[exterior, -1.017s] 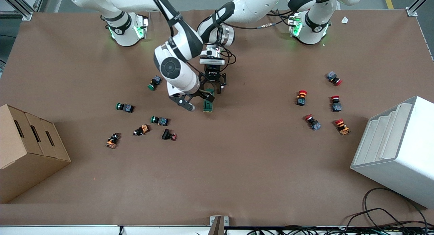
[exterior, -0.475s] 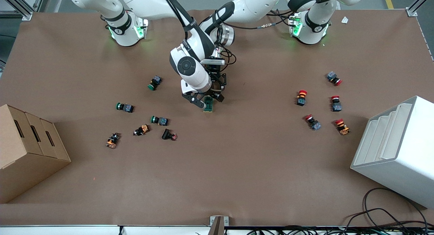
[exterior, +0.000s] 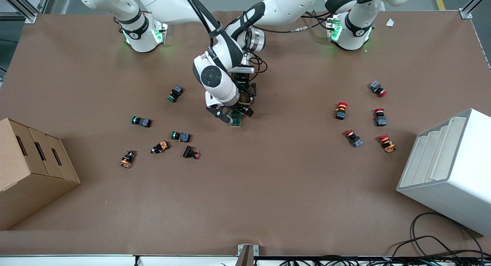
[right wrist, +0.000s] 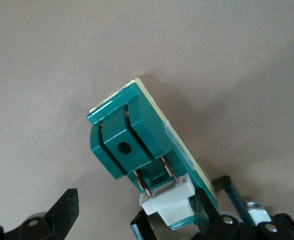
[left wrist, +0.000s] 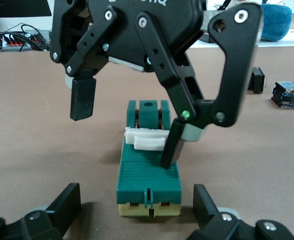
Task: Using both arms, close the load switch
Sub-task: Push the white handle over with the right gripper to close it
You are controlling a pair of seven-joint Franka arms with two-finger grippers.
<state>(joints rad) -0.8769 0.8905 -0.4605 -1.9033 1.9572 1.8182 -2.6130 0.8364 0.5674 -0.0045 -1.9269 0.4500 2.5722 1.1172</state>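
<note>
Brown tabletop [exterior: 268,189], cardboard box [exterior: 30,170] at the right arm's end, white stepped bin [exterior: 448,170] at the left arm's end, push-buttons scattered in two groups toward either end. Load switch [exterior: 236,119] lies flat near the middle, between both groups and well apart from them. Both my claws are down on it. Right claw [exterior: 225,116] spread wide; from the left wrist view one of its fingers [left wrist: 171,150] touches the green body just beside the cream lever [left wrist: 146,140], the other hangs clear in the air beside the switch. Left claw [left wrist: 137,210] also spread, its tips flanking the cream-edged end of the switch without clearly gripping it; from the front it sits mostly hidden under the right arm's wrist. Step in hand, as I judge it: bracing the block and setting a finger against the lever, with the lever not yet thrown. Next move calls for the left claw to steady the body while the right finger pushes the lever across; a loose brace would likely let the block skid.
</note>
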